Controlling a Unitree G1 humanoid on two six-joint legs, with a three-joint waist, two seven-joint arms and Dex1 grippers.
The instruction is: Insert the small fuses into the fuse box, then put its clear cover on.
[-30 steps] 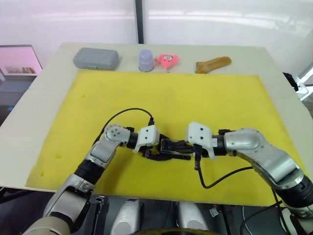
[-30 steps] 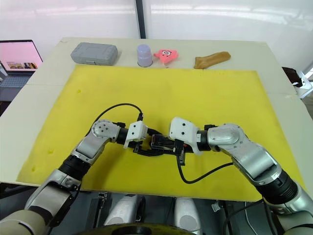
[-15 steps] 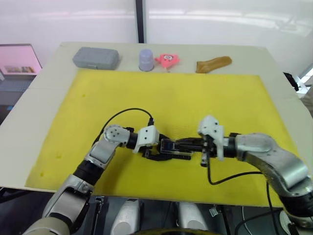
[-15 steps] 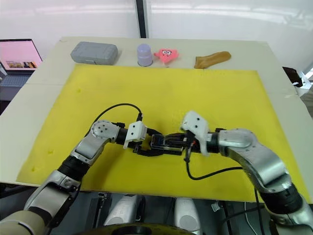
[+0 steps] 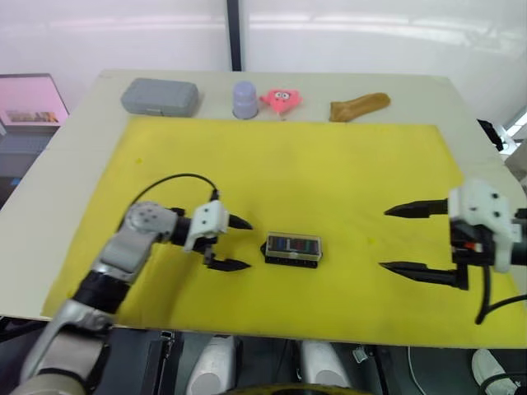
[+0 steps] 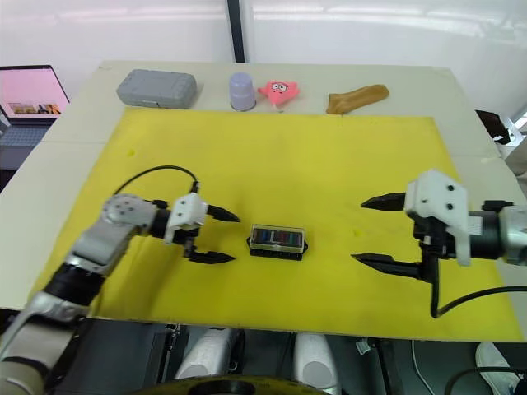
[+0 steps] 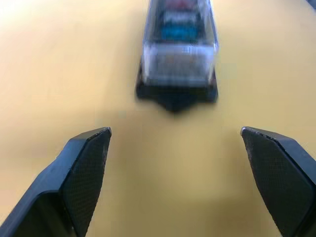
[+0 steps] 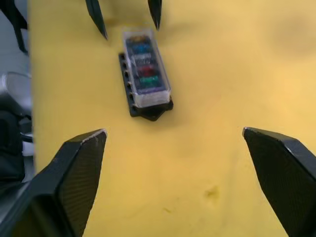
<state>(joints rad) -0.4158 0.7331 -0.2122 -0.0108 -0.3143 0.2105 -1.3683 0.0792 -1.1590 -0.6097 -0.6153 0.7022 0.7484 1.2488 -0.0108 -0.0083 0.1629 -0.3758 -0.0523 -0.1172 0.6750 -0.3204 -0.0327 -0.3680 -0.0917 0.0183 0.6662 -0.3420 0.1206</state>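
Left wrist view, fuse box [image 7: 177, 94] far end cut off, blurred

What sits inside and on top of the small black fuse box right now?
The small black rectangular fuse box carries the transparent plastic cover on top. Through it show coloured fuses: teal, red, green and others. Their blades and the slots are hidden.

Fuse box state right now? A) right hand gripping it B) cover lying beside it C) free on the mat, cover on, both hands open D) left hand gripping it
C: the fuse box sits alone on the yellow mat with the clear cover over the coloured fuses, while the left hand and right hand are open and apart from it.
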